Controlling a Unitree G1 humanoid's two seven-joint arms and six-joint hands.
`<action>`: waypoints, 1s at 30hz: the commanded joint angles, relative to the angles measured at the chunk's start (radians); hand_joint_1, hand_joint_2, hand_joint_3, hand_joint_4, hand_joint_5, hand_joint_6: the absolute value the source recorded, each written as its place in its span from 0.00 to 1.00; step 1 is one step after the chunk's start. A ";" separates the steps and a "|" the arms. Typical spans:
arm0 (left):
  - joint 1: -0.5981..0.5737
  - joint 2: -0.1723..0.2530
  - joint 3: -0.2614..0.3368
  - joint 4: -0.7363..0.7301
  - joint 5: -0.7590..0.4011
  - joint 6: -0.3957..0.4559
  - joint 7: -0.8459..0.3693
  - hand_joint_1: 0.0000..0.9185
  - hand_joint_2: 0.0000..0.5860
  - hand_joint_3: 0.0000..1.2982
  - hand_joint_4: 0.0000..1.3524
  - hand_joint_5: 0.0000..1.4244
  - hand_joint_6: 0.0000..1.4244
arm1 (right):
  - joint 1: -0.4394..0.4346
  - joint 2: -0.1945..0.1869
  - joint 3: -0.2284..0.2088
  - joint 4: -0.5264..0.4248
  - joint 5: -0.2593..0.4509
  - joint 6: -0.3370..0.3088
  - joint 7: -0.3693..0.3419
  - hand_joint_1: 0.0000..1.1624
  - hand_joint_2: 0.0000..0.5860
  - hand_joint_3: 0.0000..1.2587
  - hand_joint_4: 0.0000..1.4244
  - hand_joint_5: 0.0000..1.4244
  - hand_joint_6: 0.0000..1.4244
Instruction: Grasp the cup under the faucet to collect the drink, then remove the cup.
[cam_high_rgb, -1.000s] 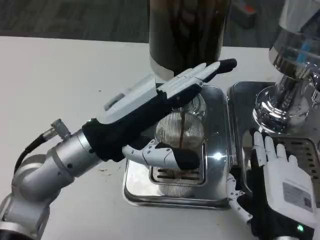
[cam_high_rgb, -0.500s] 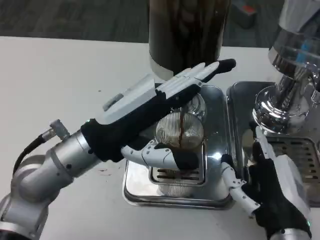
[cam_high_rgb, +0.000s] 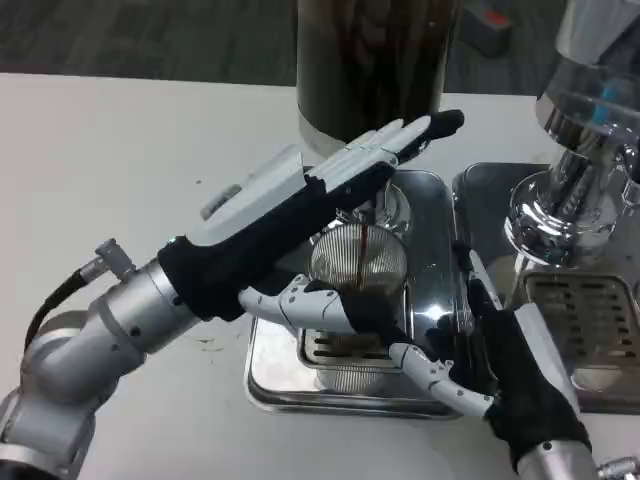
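Drink is pouring: a thin dark stream drops from the dispenser (cam_high_rgb: 370, 60) into the ribbed clear cup (cam_high_rgb: 357, 268), which stands on the steel drip tray (cam_high_rgb: 435, 200), tucked directly beneath the left hand (cam_high_rgb: 330, 195). That hand reaches over the cup toward the tap with its long fingers (cam_high_rgb: 400, 140) flat and extended above the rim, thumb hooked low against the cup's near side. Whether it truly grips the cup or presses the tap lever I cannot tell; the cup's rim is hidden under the fingers.

Over to the right hand (cam_high_rgb: 505, 375): it comes in just right of the cup, fingers spread and holding nothing, one fingertip reaching along the tray's front edge toward the cup's base, another pointing up beside the tray's right wall. Beyond it, off to the right, stands a second chrome dispenser (cam_high_rgb: 570, 190) on its own grated tray (cam_high_rgb: 590, 320).

The step looks like filling, with the right hand setting up to take the cup. To do that well: wrap around the ribbed middle rather than the base, close evenly so the thin wall doesn't buckle, keep it upright under the stream, and let the flow stop before sliding it toward the right hand's side, low and level.
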 joint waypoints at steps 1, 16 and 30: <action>0.006 0.013 -0.005 0.012 0.031 -0.007 -0.001 0.00 0.18 0.00 0.00 0.00 0.00 | -0.046 0.003 0.003 0.040 0.007 -0.002 0.005 0.58 0.37 0.00 0.00 0.00 0.00; 0.012 0.017 0.004 0.010 0.048 0.001 0.024 0.00 0.19 0.00 0.00 0.00 0.00 | -0.108 0.008 0.006 0.110 0.033 -0.024 0.014 0.58 0.37 0.00 0.00 0.00 0.00; 0.036 0.026 0.048 -0.027 0.076 0.011 0.090 0.00 0.22 0.00 0.00 0.00 0.00 | -0.147 0.008 -0.005 0.156 0.068 -0.036 0.019 0.58 0.38 0.00 0.00 0.00 0.00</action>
